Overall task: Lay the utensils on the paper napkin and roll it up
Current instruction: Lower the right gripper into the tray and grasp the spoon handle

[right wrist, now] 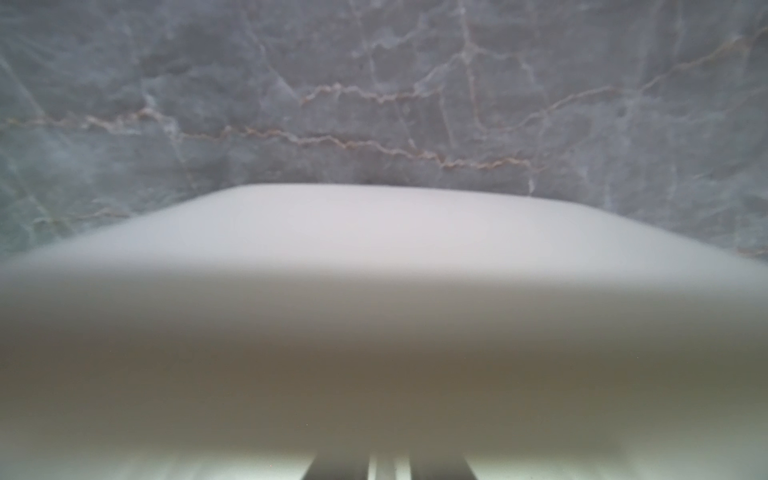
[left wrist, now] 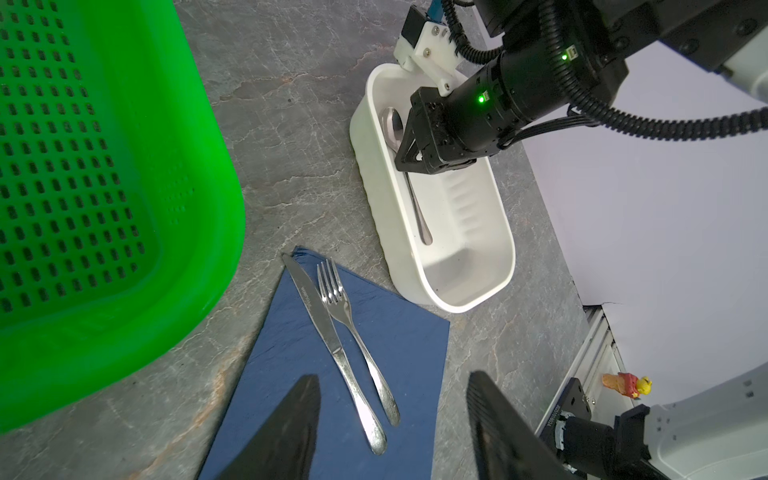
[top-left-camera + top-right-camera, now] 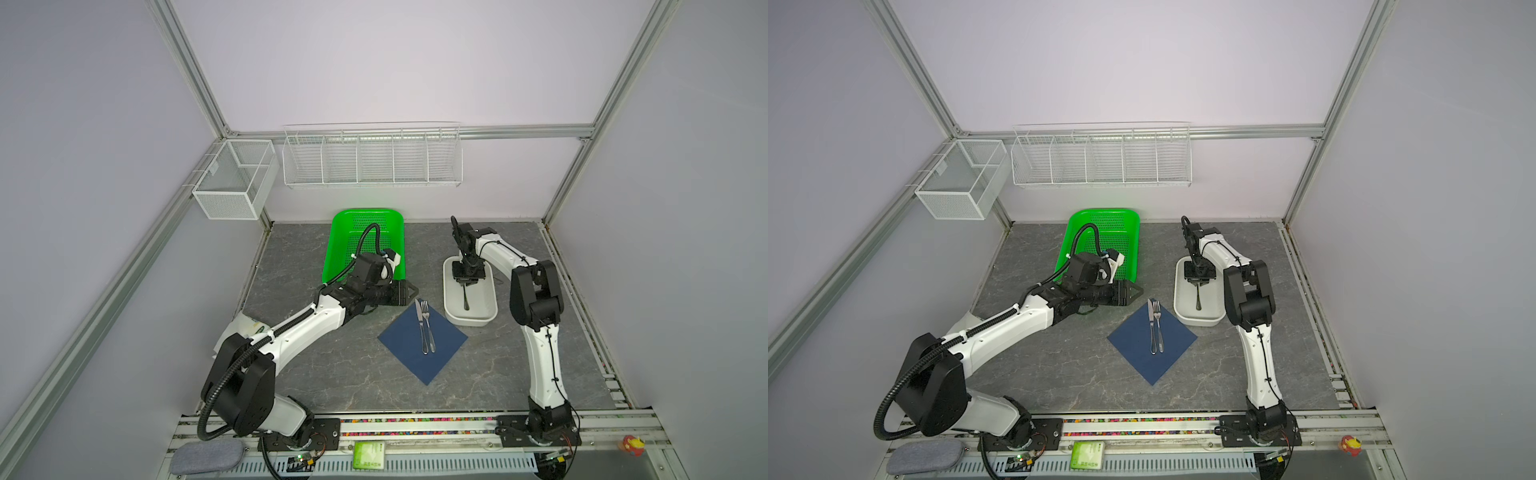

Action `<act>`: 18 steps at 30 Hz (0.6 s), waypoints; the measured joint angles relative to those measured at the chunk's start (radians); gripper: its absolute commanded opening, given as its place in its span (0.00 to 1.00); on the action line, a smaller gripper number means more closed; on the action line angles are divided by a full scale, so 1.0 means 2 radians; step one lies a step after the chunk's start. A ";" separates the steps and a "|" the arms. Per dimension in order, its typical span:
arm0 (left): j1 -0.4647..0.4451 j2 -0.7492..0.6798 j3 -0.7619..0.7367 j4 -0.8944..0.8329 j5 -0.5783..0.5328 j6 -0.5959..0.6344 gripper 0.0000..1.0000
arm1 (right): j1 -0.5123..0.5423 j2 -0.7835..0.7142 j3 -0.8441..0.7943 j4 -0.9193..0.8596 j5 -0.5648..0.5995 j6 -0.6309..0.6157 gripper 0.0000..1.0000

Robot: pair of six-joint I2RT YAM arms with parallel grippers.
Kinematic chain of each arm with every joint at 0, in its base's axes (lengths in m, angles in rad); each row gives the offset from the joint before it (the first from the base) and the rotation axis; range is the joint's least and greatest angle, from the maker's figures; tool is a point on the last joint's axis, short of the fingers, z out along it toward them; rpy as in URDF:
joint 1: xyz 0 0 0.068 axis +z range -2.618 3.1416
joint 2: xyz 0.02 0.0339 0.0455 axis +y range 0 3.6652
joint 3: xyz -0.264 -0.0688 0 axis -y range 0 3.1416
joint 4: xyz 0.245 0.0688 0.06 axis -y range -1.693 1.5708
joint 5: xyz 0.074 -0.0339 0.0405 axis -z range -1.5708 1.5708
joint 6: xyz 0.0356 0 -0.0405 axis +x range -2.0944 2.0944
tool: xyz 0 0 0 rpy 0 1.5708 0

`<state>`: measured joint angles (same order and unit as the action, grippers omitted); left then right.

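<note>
We judge fetching the spoon (image 2: 415,208) is the step in hand. Bottom of the left wrist view: the left fingers (image 2: 291,424) stand apart, empty, near the paper napkin (image 2: 407,345), where knife (image 2: 332,353) and fork (image 2: 359,345) lie side by side. Upper right, the spoon lies in the white tray (image 2: 374,208); the right fingers (image 2: 409,156) reach its neck, and we cannot tell whether they clench it. Next: a firm pinch, then a lift.

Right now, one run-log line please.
silver metal knife and fork: side by side on dark blue paper napkin | silver metal spoon: in white plastic tub | right gripper: at spoon, grip unclear | left gripper: open, empty
</note>
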<state>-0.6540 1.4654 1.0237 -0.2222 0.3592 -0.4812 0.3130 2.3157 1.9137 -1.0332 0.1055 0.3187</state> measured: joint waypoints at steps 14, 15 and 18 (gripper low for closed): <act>0.010 0.000 0.000 0.000 -0.002 0.000 0.58 | 0.002 0.009 0.020 -0.009 0.002 0.000 0.07; 0.010 0.000 0.000 0.000 -0.002 0.000 0.58 | 0.002 0.009 0.023 -0.013 0.001 -0.002 0.07; 0.010 0.000 0.000 0.000 -0.002 0.000 0.58 | 0.001 0.009 0.033 -0.024 -0.008 -0.007 0.07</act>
<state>-0.6350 1.4654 1.0237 -0.2218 0.3550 -0.4820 0.3157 2.3341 1.9793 -1.0805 0.0895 0.3050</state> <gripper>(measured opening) 0.580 0.068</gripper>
